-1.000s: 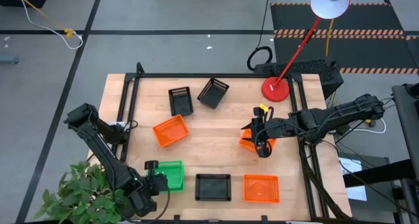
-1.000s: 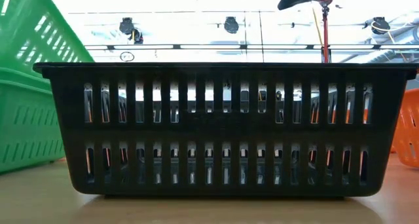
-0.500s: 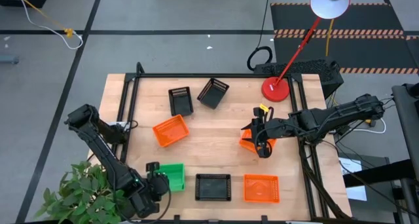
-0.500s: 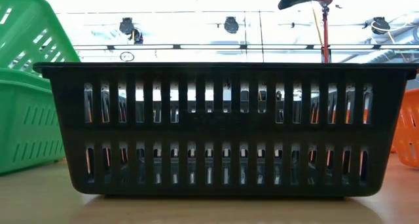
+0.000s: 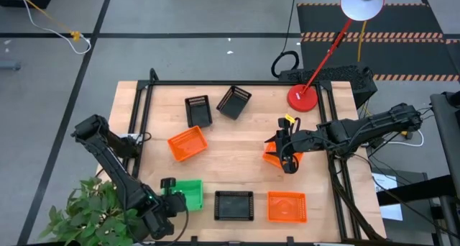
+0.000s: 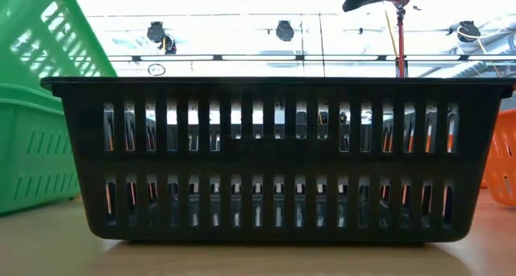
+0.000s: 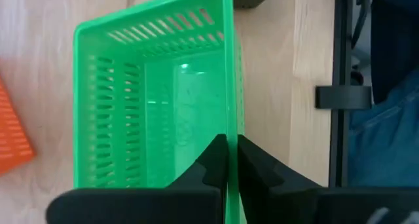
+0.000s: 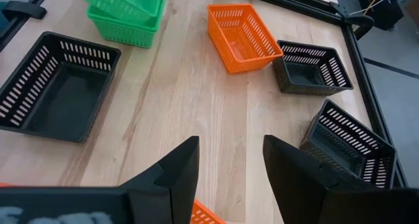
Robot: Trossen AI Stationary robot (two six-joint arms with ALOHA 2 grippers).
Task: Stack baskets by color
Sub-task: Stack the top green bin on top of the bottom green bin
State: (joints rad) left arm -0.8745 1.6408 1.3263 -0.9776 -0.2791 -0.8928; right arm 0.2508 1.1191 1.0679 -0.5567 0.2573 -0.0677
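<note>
Left gripper (image 7: 227,160) pinched on green basket (image 7: 160,99) wall, tilted on the green stack just left of the front black basket (image 5: 234,205). Right gripper (image 8: 230,160) open over orange basket (image 5: 273,158), near lamp base (image 5: 302,98).

A robotics lab, seen from above my two arms: my wooden tabletop (image 5: 237,160) sits inside a black metal frame (image 5: 144,106) on a grey floor marked with dark lines. A striped hazard mat (image 5: 374,30) lies beyond the far right corner, where a red desk lamp (image 5: 303,97) stands with its white shade (image 5: 361,1) swung out over the floor. Loose cables (image 5: 43,19) trail across the floor past the far left corner, and a potted plant (image 5: 93,213) grows beside the near left corner. At tabletop height, bright ceiling panels (image 6: 242,22) and mounted fixtures (image 6: 284,30) fill the background.
</note>
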